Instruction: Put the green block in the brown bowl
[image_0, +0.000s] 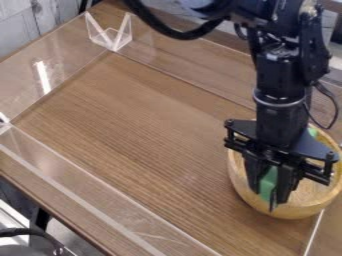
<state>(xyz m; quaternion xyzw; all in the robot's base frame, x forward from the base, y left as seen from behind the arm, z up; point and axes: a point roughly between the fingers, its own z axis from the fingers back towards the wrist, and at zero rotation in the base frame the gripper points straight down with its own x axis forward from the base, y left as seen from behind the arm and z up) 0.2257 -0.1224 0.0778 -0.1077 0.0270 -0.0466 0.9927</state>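
A black robot gripper, pointing almost straight down, pinches the green block between its fingers directly over the brown bowl at the wooden table's near right corner. The block hangs on end, its long axis roughly vertical, its lower tip within the bowl's rim; whether it touches the bottom cannot be told. Letting go looks to be the step left.

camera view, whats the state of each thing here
tool: shut on the green block, pointing down over the bowl
green block: held on end between the fingers, inside the bowl's rim, not released
brown bowl: upright on the table, near the right edge
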